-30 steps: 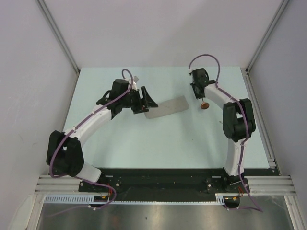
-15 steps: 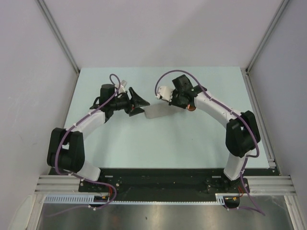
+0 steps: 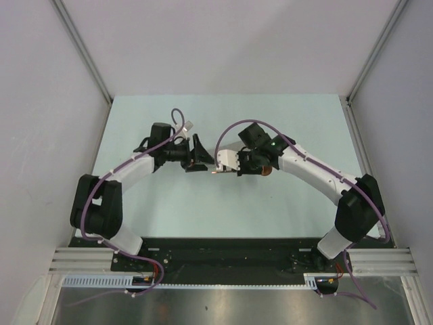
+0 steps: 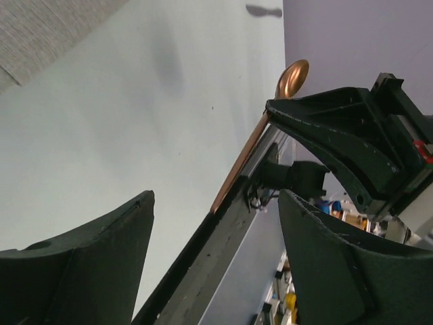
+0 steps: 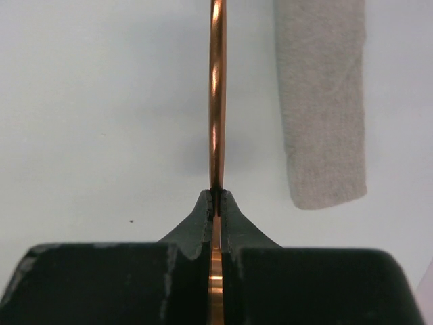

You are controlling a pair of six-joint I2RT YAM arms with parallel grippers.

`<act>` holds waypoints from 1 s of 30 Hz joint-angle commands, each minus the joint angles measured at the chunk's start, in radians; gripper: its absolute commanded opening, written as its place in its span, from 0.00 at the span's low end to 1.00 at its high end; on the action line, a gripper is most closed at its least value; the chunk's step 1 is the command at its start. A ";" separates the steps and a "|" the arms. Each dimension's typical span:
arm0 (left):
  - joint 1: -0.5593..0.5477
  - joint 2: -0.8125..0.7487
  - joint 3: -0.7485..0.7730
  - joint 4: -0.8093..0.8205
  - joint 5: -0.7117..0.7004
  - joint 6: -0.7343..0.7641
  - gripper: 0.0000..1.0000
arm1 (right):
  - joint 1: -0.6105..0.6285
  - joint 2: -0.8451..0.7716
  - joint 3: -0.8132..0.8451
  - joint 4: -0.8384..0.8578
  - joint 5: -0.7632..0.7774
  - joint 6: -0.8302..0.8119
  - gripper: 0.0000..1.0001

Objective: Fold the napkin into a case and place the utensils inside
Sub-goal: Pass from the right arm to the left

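Eyes on the right gripper (image 5: pixel 215 196) first. Its two dark fingers are pinched tight on the copper spoon (image 5: pixel 216 101), with metal showing in the thin slit between them. From the right wrist camera the spoon is seen edge-on, its handle running dead straight away from the fingertips and out of the top of the picture.

Just to its right, flat on the pale blue-green table (image 5: pixel 101 101), lies the case (image 5: pixel 325 101) — grey-beige fabric folded into a narrow strip. Its long axis is parallel with the spoon's handle. One short end is about level with the fingertips, the other is out of frame. Spoon and case sit side by side with a band of bare table between them. Whether the spoon touches the table, I can't tell.

Over to the left wrist camera: the bowl (image 4: pixel 295 74) is at the far end, up by the right gripper's finger. The handle slants down toward the left gripper (image 4: pixel 215 198). Those jaws are spread wide, holding nothing — the handle shows in the gap between them, ungripped. A corner of the case shows at top left.

From above, the spoon's axis runs left to right across the middle of the table, bowl to the right, handle end close by the left fingers. The colourful clutter (image 4: pixel 287 298) past the table is too blurred to read.
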 commanded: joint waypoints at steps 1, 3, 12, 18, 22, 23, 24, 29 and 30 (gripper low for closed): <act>-0.067 0.019 0.064 -0.025 0.097 0.109 0.79 | 0.049 -0.083 -0.037 -0.023 -0.052 -0.022 0.00; -0.107 0.035 0.060 -0.005 0.137 0.092 0.77 | 0.065 -0.097 -0.049 -0.028 -0.035 -0.014 0.00; -0.194 0.067 -0.012 0.084 0.250 0.054 0.67 | 0.076 -0.148 -0.098 0.000 -0.041 -0.028 0.00; -0.229 0.079 -0.008 0.084 0.251 0.058 0.40 | 0.083 -0.157 -0.109 0.015 -0.053 -0.033 0.00; -0.229 0.079 -0.006 0.092 0.237 0.057 0.12 | 0.082 -0.171 -0.124 0.049 -0.061 -0.005 0.00; -0.229 0.075 -0.009 0.097 0.234 0.052 0.00 | 0.076 -0.178 -0.126 0.061 -0.064 0.043 0.02; -0.228 0.057 -0.011 0.100 0.208 0.052 0.00 | 0.054 -0.191 -0.129 0.072 -0.075 0.071 0.13; -0.196 -0.023 -0.068 0.210 0.113 -0.005 0.00 | -0.062 -0.319 -0.233 0.346 -0.079 0.503 1.00; -0.190 -0.031 -0.075 0.228 0.098 -0.014 0.00 | -0.094 -0.345 -0.241 0.389 -0.075 0.604 1.00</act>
